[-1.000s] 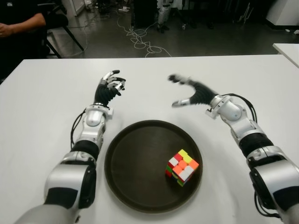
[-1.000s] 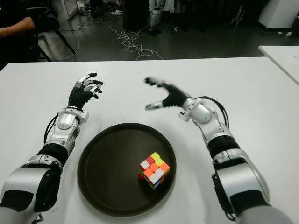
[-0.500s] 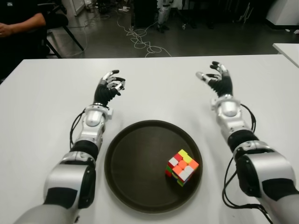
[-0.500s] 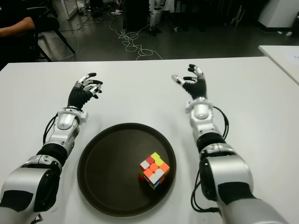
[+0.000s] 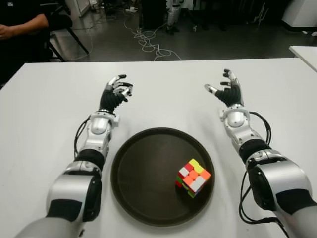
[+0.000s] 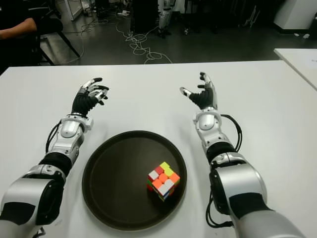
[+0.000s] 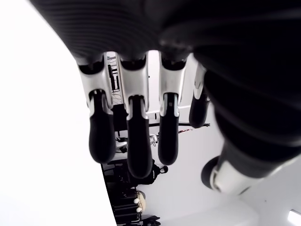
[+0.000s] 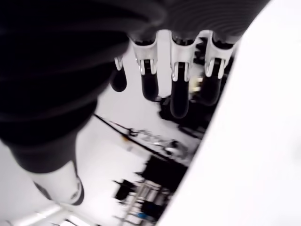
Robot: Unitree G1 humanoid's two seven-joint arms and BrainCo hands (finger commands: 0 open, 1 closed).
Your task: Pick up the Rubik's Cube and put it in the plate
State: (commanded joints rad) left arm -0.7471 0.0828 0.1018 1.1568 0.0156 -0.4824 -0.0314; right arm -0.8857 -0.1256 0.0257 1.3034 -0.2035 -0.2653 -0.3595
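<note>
The Rubik's Cube (image 5: 192,177) sits flat inside the dark round plate (image 5: 143,173), toward its right side. My right hand (image 5: 225,91) is raised over the white table beyond the plate's right rim, fingers spread and empty, well apart from the cube. My left hand (image 5: 115,92) is held up beyond the plate's left rim, fingers relaxed and holding nothing. In the right wrist view the fingers (image 8: 178,92) hang loose with nothing between them; in the left wrist view the fingers (image 7: 134,136) are likewise empty.
The white table (image 5: 44,119) spreads wide around the plate. A second white table corner (image 5: 306,52) shows at the far right. A seated person's arm (image 5: 20,25) is at the far left, with cables (image 5: 148,42) on the floor beyond.
My right hand swung from above the plate's far rim out to the right and turned upright, then shifted slightly. Cube, plate and left hand stayed put.
</note>
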